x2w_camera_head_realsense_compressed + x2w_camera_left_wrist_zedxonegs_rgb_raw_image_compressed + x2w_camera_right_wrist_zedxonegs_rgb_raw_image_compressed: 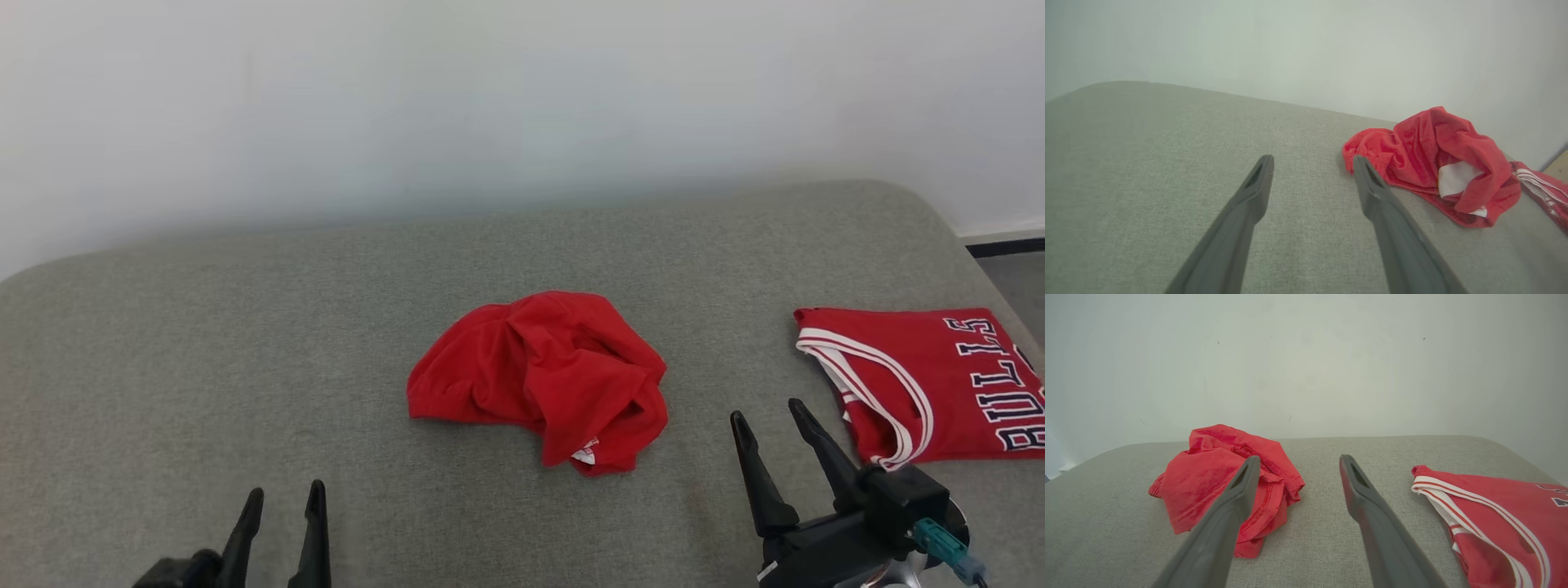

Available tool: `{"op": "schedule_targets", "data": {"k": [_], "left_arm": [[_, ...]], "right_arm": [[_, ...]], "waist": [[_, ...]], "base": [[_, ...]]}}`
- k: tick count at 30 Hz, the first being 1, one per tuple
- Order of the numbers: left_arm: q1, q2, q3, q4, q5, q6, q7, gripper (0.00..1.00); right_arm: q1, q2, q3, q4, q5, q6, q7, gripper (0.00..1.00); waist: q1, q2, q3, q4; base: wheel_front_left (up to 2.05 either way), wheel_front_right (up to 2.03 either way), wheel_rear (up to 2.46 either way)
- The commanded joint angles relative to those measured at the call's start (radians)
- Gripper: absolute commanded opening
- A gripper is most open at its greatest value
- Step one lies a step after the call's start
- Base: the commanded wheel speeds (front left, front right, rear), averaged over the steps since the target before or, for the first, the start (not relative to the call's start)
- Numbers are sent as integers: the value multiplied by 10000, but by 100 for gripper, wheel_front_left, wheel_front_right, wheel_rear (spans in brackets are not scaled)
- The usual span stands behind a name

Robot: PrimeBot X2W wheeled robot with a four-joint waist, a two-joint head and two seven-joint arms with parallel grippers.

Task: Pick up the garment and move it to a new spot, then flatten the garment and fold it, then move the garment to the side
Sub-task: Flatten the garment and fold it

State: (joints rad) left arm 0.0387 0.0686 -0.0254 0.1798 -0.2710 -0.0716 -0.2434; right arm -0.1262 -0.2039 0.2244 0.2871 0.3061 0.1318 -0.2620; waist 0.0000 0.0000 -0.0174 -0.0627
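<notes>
A plain red garment [543,378] lies crumpled in a heap at the middle of the grey cushion [245,343], a white label showing at its near edge. In the left wrist view the garment [1429,159] sits to the right of my open left gripper [1312,161]. In the head view my left gripper [286,494] stands open at the lower left, well short of the heap. My right gripper [767,412] stands open at the lower right, between the heap and a folded jersey. In the right wrist view the garment [1208,477] lies left of my open right gripper [1298,459], behind its left finger.
A folded red jersey [931,384] with white trim and "BULLS" lettering lies at the cushion's right edge, also seen as the jersey [1502,514] in the right wrist view. A white wall [522,98] backs the cushion. Floor shows beyond the right corner.
</notes>
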Motion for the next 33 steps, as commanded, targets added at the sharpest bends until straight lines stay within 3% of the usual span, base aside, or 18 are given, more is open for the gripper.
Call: {"op": "schedule_targets", "data": {"k": [1, 8, 12, 16, 19, 27, 31, 33], "left_arm": [[-287, -53, -42, 127, -265, -74, 174, 100], [-1722, -172, -72, 1276, -2670, 123, 1762, 100], [-2549, -178, -434, 2168, -4175, 642, 2374, 100], [-3230, -157, -794, 2941, -4817, 1194, 2507, 100], [-3625, -164, -913, 3366, -4945, 1422, 2242, 100], [-4169, -159, -657, 4476, -4851, 2574, 1881, 100], [-4223, -136, -542, 4794, -4901, 2773, 1756, 100], [-4288, -139, -524, 4801, -4951, 2656, 1597, 100]], "right_arm": [[-87, -16, 60, 4, 23, -26, -33, 100], [-393, 36, 424, -3, 62, -27, -21, 100], [-544, 113, 560, -24, 123, -27, -18, 100], [-739, 202, 670, -90, 121, -27, -18, 100], [-848, 254, 722, -147, 122, -27, -20, 100], [-809, 323, 554, -247, 83, -27, -20, 100], [-718, 350, 518, -257, 18, -27, -20, 100], [-735, 370, 536, -248, -5, -27, -21, 100]], "waist": [[0, 0, 110, -270], [0, 0, 400, -1270], [0, 0, 617, -1916], [0, 0, 901, -2502], [0, 0, 1098, -2890], [0, 0, 1341, -3333], [0, 0, 1332, -3343], [0, 0, 1305, -3321]], "base": [[0, 0, 0], [0, 0, 0], [0, 0, 0], [0, 0, 0], [0, 0, 0], [0, 0, 0], [0, 0, 0], [0, 0, 0]]}}
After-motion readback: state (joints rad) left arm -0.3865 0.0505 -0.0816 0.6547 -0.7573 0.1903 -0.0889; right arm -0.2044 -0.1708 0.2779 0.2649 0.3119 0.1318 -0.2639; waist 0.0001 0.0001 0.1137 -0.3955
